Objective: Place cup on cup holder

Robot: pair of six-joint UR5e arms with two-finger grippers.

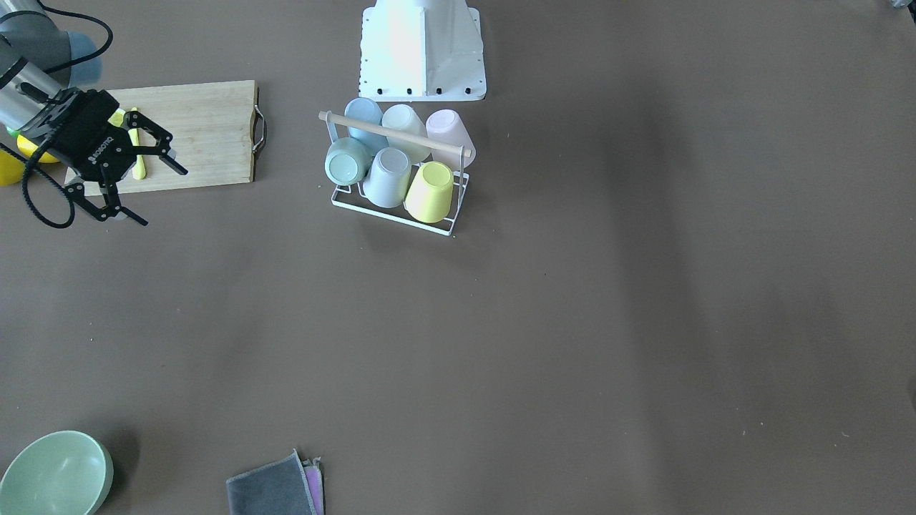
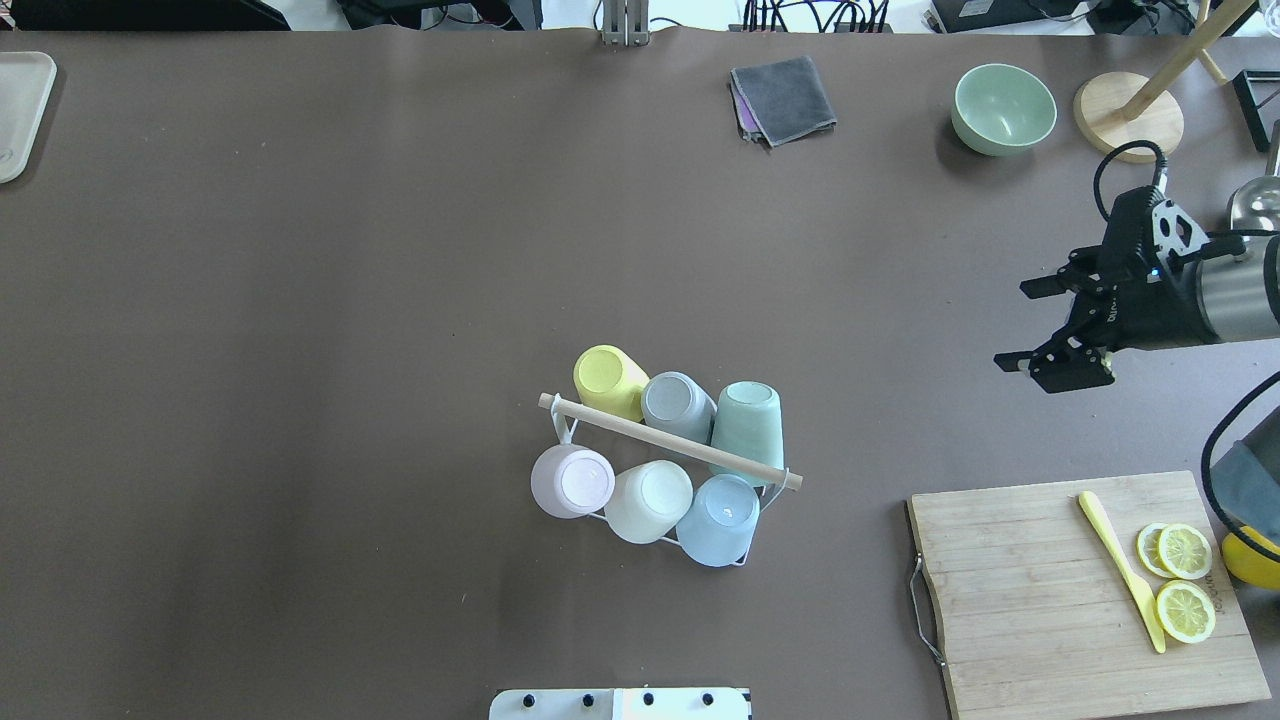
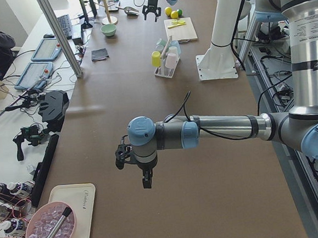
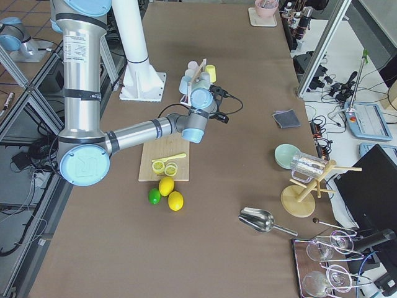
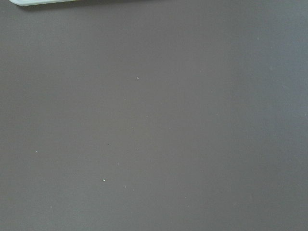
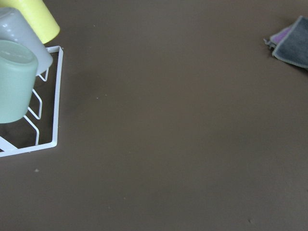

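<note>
The rack point(image 2: 640, 431) stands on the table well apart from the right gripper point(image 2: 1012, 325), out ahead of its fingertips and off toward the robot. Each of its six places carries an upturned cup, and the green cup point(image 2: 747, 425) is nearest that gripper. The right gripper hangs with its fingers spread and nothing between them, and the board point(image 2: 1050, 580) is near it on the robot's side. The left gripper point(image 3: 145, 180) hangs over bare table, far from the rack. I cannot tell whether it is spread or pressed together. I judge the placing done: no loose cup shows, so the next move calls only for a clear retreat.
</note>
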